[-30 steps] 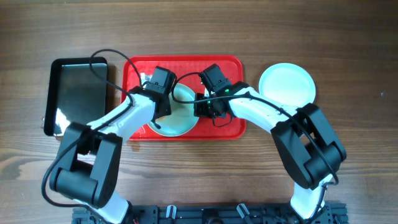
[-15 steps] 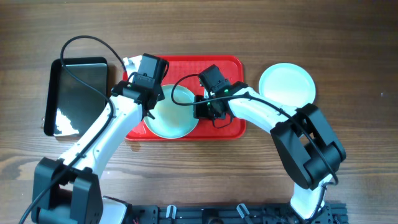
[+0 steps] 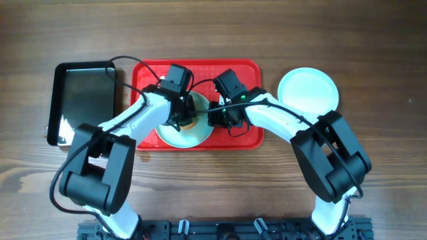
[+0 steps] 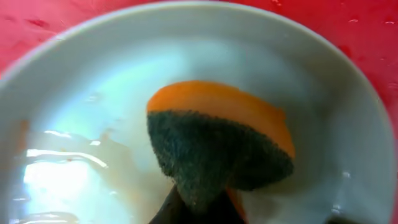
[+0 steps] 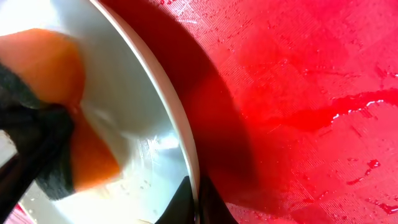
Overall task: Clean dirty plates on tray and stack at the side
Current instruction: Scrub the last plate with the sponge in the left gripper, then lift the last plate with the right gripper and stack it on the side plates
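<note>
A pale mint plate (image 3: pixel 175 131) lies on the red tray (image 3: pixel 248 137). My left gripper (image 3: pixel 183 118) is shut on an orange sponge with a dark scouring side (image 4: pixel 217 140) and presses it onto the plate's wet inner surface (image 4: pixel 93 118). My right gripper (image 3: pixel 215 113) is shut on the plate's right rim (image 5: pixel 186 146), with one finger inside and one outside. Another clean plate (image 3: pixel 307 89) lies on the table to the right of the tray. The sponge also shows in the right wrist view (image 5: pixel 56 87).
A glossy black tray (image 3: pixel 81 100) lies left of the red tray. Water drops and streaks lie on the red tray surface (image 5: pixel 311 93). Both arms reach in over the tray's middle.
My left gripper has moved a little way across the plate with the sponge. The right gripper has stayed on the plate's rim.
</note>
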Robot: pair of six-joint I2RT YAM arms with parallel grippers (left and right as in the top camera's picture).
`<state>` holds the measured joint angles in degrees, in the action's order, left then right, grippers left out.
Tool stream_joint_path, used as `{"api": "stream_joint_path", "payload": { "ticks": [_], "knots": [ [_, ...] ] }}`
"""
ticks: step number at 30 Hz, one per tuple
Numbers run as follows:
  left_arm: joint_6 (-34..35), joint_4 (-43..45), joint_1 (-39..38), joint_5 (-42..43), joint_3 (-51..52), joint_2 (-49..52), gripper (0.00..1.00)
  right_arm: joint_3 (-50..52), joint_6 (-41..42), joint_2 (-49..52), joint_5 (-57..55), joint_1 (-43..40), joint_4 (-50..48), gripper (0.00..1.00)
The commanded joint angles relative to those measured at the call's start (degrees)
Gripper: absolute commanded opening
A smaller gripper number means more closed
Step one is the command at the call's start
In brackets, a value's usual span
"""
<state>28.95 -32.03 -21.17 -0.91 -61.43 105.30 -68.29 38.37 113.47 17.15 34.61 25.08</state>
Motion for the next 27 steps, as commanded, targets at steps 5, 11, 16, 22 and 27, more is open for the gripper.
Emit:
{"api": "stream_joint_path", "payload": {
  "ticks": [5,11,16,22,27],
  "knots": [
    [-6.10,-5.42,5.70,-21.35,1.11,3.82,0.04,1.25,-0.24,2.58,0.42,-0.07,1.31,0.04],
    [-5.99,-12.31,10.21,-25.35,-1.14,2.49,0.04,1.22,1.09,2.56,-2.56,-0.07,2.40,0.04],
    [-2.58,-21.90,8.85,-35.17,-9.51,-7.32,0.04,0.39,3.63,2.23,-5.77,-0.07,3.96,0.04],
    [-1.05,-22.12,8.96,-30.64,-10.25,-19.74,0.04,-6.49,1.25,-2.91,-15.34,-0.07,13.94,0.04],
    [-1.05,-22.38,8.96,-19.41,-9.14,-19.82,0.04,-18.75,-5.53,-9.25,-29.42,-0.07,26.21,0.04]
  ]
}}
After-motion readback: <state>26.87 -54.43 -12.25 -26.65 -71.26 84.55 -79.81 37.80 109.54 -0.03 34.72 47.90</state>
